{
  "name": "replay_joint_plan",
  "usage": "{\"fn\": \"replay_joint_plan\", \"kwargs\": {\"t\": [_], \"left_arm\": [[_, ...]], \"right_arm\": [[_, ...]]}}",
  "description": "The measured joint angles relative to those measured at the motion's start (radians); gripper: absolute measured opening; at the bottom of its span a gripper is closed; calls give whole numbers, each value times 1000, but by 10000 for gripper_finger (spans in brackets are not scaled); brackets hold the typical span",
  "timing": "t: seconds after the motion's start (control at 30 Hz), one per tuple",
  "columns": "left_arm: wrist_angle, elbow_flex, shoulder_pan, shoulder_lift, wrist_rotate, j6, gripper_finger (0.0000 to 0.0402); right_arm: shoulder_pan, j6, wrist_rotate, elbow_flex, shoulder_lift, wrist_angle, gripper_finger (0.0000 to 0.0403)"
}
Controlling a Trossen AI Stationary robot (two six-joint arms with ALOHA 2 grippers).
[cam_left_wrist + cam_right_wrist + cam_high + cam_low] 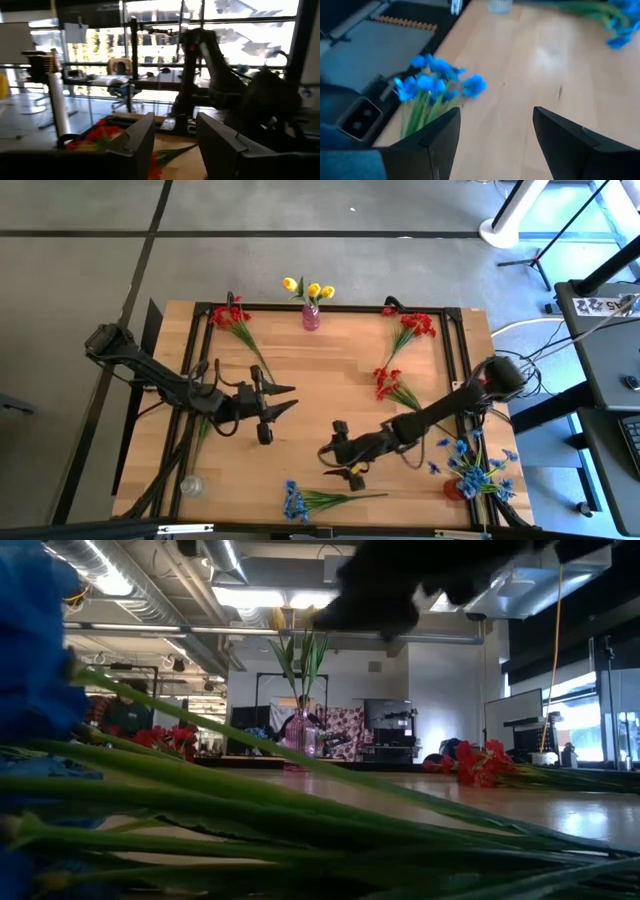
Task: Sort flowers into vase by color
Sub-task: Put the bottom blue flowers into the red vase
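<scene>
right gripper (495,145) wide, empty, above blue flowers (296,501) at near table (330,380) edge | left gripper (285,401) partly open, mid-table | light, floppy; probably best taken mid-stem

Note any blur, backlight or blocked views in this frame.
Low view: blue flowers and green stems right at the lens, blurred, filling the foreground. Left wrist view: bright windows backlight the scene, so the open left gripper fingers look dark. Right wrist view: motion-smeared blue flowers. High view: even and clear.
</scene>
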Motion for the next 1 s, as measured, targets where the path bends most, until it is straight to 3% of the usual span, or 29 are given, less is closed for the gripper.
{"fn": "replay_joint_plan", "kwargs": {"t": [0.2,0.53,0.7,0.83,1.0], "left_arm": [[-17,0,-6,0,-122,79,140],[-35,0,12,0,-120,119,140],[5,0,-16,0,-123,232,140],[35,0,-43,0,-165,297,140],[-1,0,-72,0,-161,324,140]], "right_arm": [[54,-5,-132,52,113,-3,248],[92,-28,-117,55,208,-88,248],[91,11,-132,62,208,-231,248],[86,63,-73,62,189,-311,248],[6,84,-42,52,100,-473,248]]}}
